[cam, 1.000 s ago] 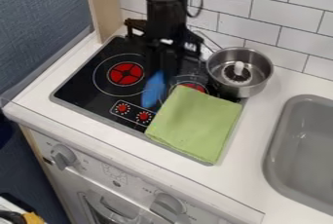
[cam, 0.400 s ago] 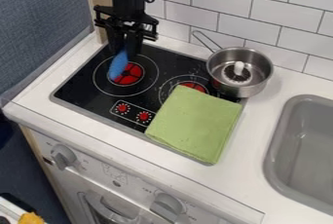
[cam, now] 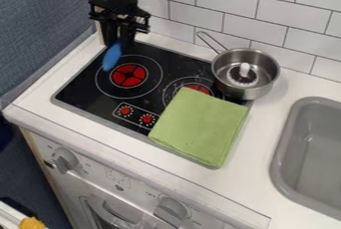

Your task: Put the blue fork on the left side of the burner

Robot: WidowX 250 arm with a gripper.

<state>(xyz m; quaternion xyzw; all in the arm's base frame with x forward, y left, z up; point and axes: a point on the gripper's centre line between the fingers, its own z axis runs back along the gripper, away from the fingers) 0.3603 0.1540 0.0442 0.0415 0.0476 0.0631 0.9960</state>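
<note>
1. Blue fork (cam: pixel 112 57) hangs from the gripper (cam: pixel 118 42), over the upper L part of the L burner (cam: pixel 128 75), as seen in cam view. It tilts a bit, lower end toward view L. Can't tell if that end touches the stove (cam: pixel 83 89).
2. Gripper: black, pointing down near the stove's far L corner, closed on the fork's upper end w/ a narrow gap btwn its fingers; dark on dark there, so exact gap's hard to judge.
3. L burner: red centre w/ pale rings, on the black stovetop.
4. R burner (cam: pixel 198 89): red centre too, partly under the green cloth (cam: pixel 200 126), which lies folded flat on the stove's near R part.
5. Metal pan (cam: pixel 266 87): upright at the stove's R side, handle toward far L. Inside: round thing w/ pale upright knob (cam: pixel 244 68).
6. Two red dials (cam: pixel 125 110) sit in an outlined panel, near side of stove, L of cloth.
7. White worktop (cam: pixel 266 138) around stove; grey sink (cam: pixel 313 146) set in at R.
8. White tiled wall (cam: pixel 286 11) behind; white appliance front w/ grey knobs (cam: pixel 65 160) below.
</note>
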